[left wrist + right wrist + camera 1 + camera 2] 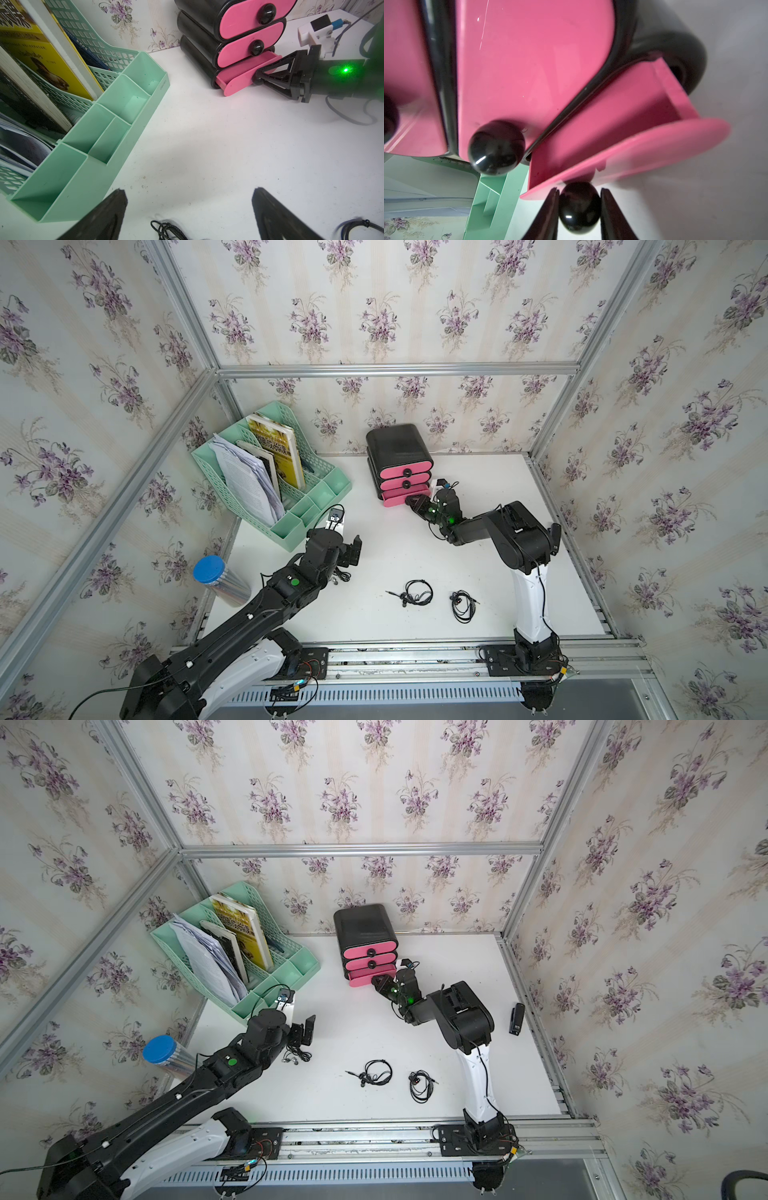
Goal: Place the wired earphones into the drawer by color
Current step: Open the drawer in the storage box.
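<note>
light: bright, even | shadows: soft | wrist views: close-up blur | edges: bowed

Glossy pink plastic drawer fronts [529,72], shiny black knob [579,207], matt mint plastic organiser [124,104], smooth white tabletop [228,145].

Your three black wired-earphone bundles and the black, pink-fronted drawer unit [399,448].
You see the middle bundle [415,594] and the right bundle [462,606] loosely coiled, close together but apart. The left bundle [301,1054] lies farther off, and the bottom drawer [612,116] stands partly pulled out.
</note>
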{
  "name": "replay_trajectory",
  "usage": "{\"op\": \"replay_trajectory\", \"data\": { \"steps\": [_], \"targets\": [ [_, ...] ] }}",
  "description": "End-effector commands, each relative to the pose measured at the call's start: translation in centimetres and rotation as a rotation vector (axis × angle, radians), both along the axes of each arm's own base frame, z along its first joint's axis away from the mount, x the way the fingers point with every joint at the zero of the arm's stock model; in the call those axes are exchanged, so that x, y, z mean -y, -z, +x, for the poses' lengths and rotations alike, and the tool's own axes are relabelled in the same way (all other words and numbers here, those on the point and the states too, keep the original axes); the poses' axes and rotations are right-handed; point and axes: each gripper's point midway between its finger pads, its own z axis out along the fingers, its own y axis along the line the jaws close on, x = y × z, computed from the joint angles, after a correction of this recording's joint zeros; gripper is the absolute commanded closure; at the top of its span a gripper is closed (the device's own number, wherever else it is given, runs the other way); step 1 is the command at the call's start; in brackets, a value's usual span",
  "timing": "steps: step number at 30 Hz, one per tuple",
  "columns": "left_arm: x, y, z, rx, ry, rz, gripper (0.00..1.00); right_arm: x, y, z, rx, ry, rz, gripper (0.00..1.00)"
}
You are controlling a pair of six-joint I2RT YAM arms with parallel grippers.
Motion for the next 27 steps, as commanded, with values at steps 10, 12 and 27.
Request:
{"op": "replay_trajectory", "data": {
  "steps": [10, 12, 27],
  "targets": [
    [0.2, -0.7, 0.2, 0.024, 0.003, -0.020, 0.01, 2.1, -0.5, -4.2, 0.013, -0.016, -0.039, 0.67],
    [0.2, -0.7, 0.2, 0.026, 0.002, -0.020, 0.01, 2.3, -0.4, -4.8, 0.008, -0.021, -0.042, 0.67],
    [0.2, -0.7, 0.2, 0.025, 0.001, -0.021, 0.01, 3.2, -0.8, -8.6, -0.007, -0.039, -0.057, 0.67]
  ]
}}
